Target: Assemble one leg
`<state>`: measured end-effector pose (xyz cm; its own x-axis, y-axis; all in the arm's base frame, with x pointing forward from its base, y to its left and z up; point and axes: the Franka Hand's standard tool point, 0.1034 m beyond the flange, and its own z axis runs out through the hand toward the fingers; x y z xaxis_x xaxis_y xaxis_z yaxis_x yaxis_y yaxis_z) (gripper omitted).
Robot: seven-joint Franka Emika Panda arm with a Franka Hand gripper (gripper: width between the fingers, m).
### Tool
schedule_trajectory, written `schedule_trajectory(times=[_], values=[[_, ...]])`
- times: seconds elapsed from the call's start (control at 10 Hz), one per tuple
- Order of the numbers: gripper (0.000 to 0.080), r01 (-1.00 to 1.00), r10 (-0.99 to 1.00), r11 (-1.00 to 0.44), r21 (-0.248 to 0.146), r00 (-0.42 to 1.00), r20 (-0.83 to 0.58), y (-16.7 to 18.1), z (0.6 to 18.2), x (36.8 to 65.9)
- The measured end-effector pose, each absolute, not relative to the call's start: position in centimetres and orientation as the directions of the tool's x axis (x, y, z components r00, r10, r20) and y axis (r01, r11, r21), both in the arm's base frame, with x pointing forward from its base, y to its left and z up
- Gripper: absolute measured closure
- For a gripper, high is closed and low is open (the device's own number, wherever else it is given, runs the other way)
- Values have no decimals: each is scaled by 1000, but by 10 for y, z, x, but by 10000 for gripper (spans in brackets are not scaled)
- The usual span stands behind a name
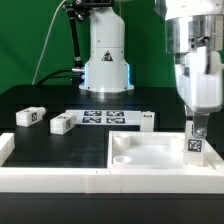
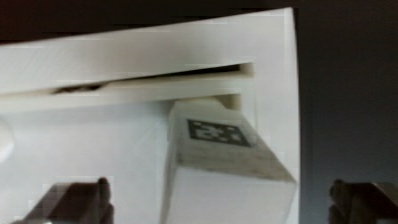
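A leg (image 1: 195, 143), a small white block with a black-and-white tag, stands upright at the right corner of the large white tabletop panel (image 1: 150, 155). My gripper (image 1: 197, 128) hangs straight over it. In the wrist view the leg (image 2: 222, 140) rises between my two dark fingertips (image 2: 75, 200), with a gap showing on each side, so the jaws are open around it and not touching. The panel (image 2: 107, 55) lies under the leg with a slot near the leg's foot. Three more legs lie on the black table: one (image 1: 28, 117), one (image 1: 63, 123) and one (image 1: 147, 120).
The marker board (image 1: 105, 116) lies flat between the loose legs. The robot base (image 1: 105, 60) stands at the back centre. A white wall (image 1: 60, 180) runs along the front, with a short piece (image 1: 5, 150) at the exterior view's left.
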<state>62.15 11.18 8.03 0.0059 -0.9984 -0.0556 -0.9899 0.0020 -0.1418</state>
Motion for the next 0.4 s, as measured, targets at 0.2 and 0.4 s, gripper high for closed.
schedule_trajectory(times=[0.2,0.4], values=[[159,-974,-985,-166,-151,172,-30,112,80,622],[151,-974,-984,-166,-151,173,-31,112,80,622]])
